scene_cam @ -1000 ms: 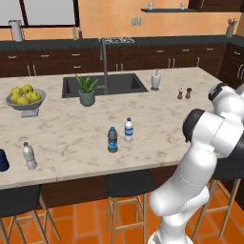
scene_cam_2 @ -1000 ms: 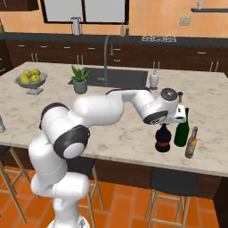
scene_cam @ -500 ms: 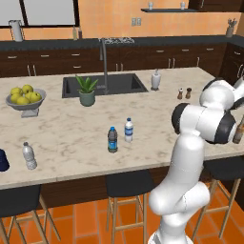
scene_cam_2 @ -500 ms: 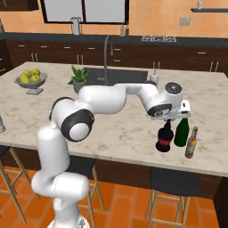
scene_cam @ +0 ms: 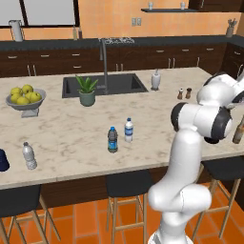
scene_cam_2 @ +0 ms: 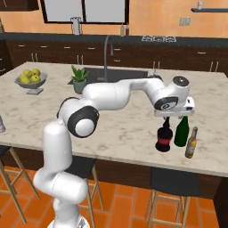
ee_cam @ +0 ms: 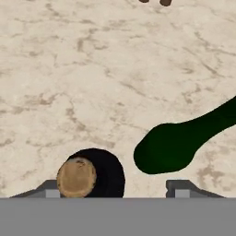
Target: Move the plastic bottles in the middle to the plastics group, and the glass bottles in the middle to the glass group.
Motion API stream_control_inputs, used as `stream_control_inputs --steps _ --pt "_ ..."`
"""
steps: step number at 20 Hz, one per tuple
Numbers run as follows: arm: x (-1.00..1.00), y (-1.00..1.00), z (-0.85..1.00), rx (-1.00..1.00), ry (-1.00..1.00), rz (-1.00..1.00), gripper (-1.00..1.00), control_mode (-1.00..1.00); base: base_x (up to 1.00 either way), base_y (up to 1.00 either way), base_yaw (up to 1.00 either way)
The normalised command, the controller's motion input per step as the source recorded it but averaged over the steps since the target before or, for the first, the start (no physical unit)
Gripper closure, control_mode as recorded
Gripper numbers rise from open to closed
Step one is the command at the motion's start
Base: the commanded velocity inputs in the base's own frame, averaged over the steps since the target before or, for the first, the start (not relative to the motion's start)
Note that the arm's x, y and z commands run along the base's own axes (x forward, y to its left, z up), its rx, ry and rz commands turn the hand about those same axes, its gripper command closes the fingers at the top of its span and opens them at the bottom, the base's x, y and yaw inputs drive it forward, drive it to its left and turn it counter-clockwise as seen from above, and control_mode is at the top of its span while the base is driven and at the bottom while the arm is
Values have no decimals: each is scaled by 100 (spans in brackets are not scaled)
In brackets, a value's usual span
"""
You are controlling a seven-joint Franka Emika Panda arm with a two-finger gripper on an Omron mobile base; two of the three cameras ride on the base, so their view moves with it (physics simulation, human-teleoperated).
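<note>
1. A marble-topped table (scene_cam: 71, 128) runs across the middle of the left base view, with a dark sink (scene_cam: 102, 85) set into its far side.
2. The white arm reaches to the right of the right base view, where the fingers (scene_cam_2: 174, 117) hang just above the dark squat bottle (scene_cam_2: 164, 137). In the hand view the two finger tips stand apart at the bottom edge, gripping nothing.
3. That dark squat bottle with a red label stands upright on the table at right of centre in the right base view. The tall green bottle (scene_cam_2: 181, 131) is just beside it, and the slim brown bottle (scene_cam_2: 191, 143) stands a little further right.
4. In the hand view the dark bottle's cork top sits at lower left and the green bottle lies across the lower right.
5. Two blue-capped bottles, the darker one (scene_cam: 112, 139) and the clear one (scene_cam: 128, 130), stand upright near each other at the centre of the left base view.
6. The grey-capped water bottle (scene_cam: 29, 156) stands at lower left in that view, well apart from them.
</note>
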Motion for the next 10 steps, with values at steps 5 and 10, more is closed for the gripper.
stream_control_inputs --steps 5,10 --pt "-15 31 14 0 0 0 -100 -100 0 0 0" --pt "-48 38 13 0 0 -4 -100 -100 0 0 0"
